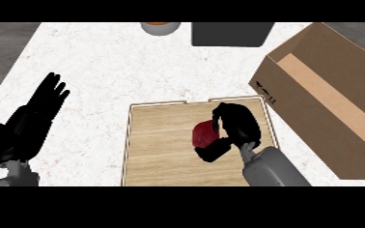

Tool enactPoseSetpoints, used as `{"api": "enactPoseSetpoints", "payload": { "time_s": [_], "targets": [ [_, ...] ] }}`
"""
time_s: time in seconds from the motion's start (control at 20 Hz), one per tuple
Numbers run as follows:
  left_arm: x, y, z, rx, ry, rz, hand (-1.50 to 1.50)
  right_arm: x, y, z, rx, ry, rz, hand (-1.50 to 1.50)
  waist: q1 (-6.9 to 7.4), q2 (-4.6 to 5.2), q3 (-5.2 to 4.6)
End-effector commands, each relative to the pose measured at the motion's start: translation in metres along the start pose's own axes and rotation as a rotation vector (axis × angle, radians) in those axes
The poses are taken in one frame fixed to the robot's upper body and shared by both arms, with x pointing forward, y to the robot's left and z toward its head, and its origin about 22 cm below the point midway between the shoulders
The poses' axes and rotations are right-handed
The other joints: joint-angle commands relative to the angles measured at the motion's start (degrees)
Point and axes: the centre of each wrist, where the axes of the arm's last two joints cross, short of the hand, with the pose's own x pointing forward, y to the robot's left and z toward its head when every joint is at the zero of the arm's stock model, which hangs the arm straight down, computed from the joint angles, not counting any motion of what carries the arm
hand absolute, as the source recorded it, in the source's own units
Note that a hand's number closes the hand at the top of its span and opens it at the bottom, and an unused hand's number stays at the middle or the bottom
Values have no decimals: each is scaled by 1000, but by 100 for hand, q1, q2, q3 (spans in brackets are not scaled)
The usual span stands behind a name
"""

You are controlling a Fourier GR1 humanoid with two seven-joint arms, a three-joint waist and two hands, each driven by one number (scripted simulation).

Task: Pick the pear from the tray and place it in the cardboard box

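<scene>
White speckled table [107, 63] carries wooden tray [160, 145] beside cardboard box [324, 111]. Right hand [239, 125] curled around red pear [204, 134] on tray; left hand [39, 111] open, resting.

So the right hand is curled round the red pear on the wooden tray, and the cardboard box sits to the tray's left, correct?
Not quite. The head view shows the cardboard box to the right of the wooden tray, not the left. The right hand is indeed curled round the red pear on it.
</scene>
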Motion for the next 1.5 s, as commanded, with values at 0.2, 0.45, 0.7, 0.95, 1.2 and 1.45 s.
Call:
{"api": "enactPoseSetpoints", "payload": {
  "time_s": [0.2,0.45,0.7,0.95,1.2,1.45],
  "targets": [
    [-6,-2,-1,7,8,-2,0,0,-18,-2,-88,24,238,150,-54,64,18],
    [-1,11,0,34,-7,2,0,36,-58,53,-234,-71,210,150,-93,46,16],
    [-7,15,6,17,29,-10,0,50,-104,96,-449,-94,164,150,-131,28,18],
    [6,23,7,30,6,9,0,67,-146,129,-625,7,116,150,-115,26,15],
    [-1,12,-2,1,-8,-8,0,55,-187,121,-718,102,111,150,-79,62,16],
    [4,2,-2,8,10,-12,0,26,-220,125,-738,161,78,150,-77,58,19]
  ]
}}
